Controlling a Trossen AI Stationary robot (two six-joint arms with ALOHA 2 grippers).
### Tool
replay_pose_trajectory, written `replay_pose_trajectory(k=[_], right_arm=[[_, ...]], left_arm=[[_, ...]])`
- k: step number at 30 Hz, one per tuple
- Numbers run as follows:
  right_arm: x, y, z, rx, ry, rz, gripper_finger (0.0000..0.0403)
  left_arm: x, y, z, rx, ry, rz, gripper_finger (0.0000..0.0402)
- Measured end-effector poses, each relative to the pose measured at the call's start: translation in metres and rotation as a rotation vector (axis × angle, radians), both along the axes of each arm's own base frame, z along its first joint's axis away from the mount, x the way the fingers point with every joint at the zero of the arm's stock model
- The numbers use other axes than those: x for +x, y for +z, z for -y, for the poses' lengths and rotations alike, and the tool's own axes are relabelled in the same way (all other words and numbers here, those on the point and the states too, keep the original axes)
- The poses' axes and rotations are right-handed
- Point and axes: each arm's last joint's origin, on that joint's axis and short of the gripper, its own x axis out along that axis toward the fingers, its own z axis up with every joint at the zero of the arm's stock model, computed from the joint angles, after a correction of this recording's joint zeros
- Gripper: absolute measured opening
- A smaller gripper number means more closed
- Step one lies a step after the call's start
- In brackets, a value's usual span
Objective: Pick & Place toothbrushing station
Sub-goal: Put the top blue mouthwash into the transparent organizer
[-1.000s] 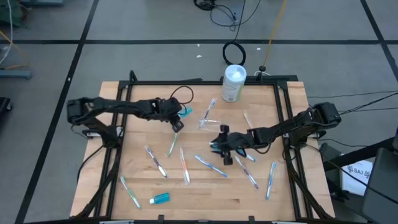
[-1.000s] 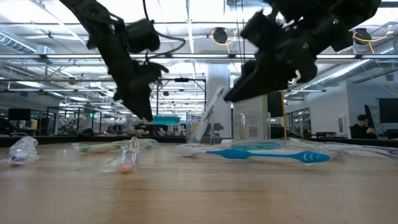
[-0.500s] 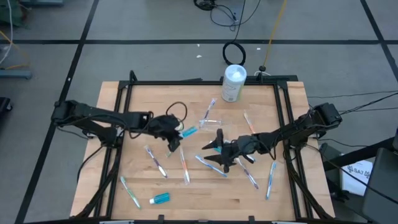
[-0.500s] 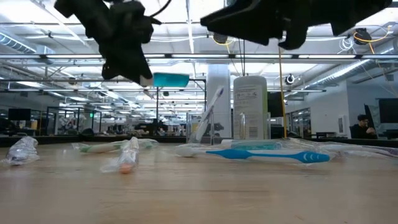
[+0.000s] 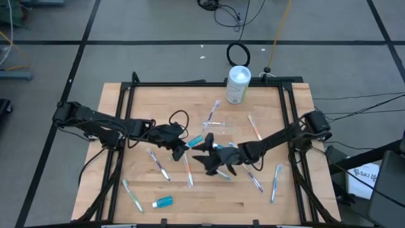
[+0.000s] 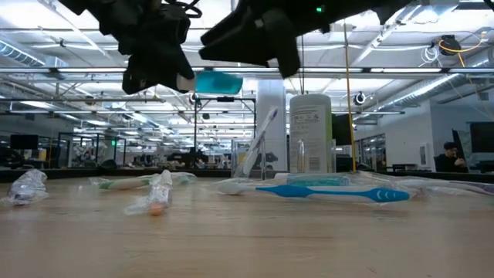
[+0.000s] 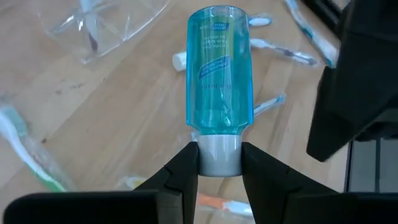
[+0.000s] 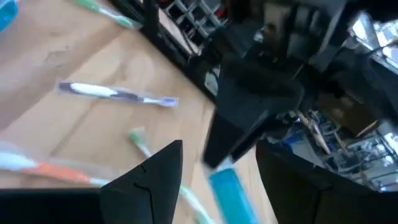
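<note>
Mouthwash bottle (image 7: 219,68) sits pinched at its cap in your left claw (image 5: 179,147), above the worktop (image 5: 142,107), long axis aimed at your right claw (image 5: 204,151), which waits spread just beside the bottle's far end.

overhead, table-level and two wrist views share the table (image 5: 145,202).

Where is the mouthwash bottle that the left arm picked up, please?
The bottle is in the air near the table's middle, clamped by its cap in the left tool. In the high view, the open right tool is right beside it.
</note>
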Motion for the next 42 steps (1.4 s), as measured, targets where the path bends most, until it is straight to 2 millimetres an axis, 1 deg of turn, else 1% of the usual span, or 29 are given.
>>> replay_pose_trajectory(k=[6,13,18,21,24,30,33,36,42], right_arm=[[0.002,-0.009,0.017,-0.036,0.011,-0.092,0.0196],[0.007,-0.009,0.038,-0.112,-0.017,-0.104,0.0196],[0.009,-0.008,0.046,-0.092,0.085,-0.1,0.0196],[0.01,-0.008,0.05,-0.086,0.09,-0.099,0.0194],[0.01,-0.009,0.055,-0.077,0.075,-0.11,0.0174],[0.011,-0.009,0.062,-0.055,0.052,-0.105,0.0111],[0.011,-0.009,0.065,-0.056,0.048,-0.112,0.0092],[0.011,-0.01,0.067,-0.057,0.05,-0.114,0.0087],[0.011,-0.009,0.067,-0.077,0.052,-0.115,0.0102]], left_arm=[[0.0,0.0,0.0,-0.012,0.012,-0.001,0.0108],[0.002,0.002,0.0,-0.015,0.008,0.034,0.0108],[0.002,0.002,-0.003,-0.021,0.015,0.032,0.0108],[0.003,0.003,-0.006,-0.05,0.051,0.032,0.0108],[0.003,0.002,-0.009,-0.062,0.066,0.03,0.0108],[0.003,0.002,-0.013,-0.067,0.08,0.03,0.0108],[0.004,0.002,-0.013,-0.071,0.085,0.031,0.0108],[0.004,0.002,-0.013,-0.093,0.084,0.03,0.0108],[0.004,0.003,-0.013,-0.092,0.083,0.034,0.0108]])
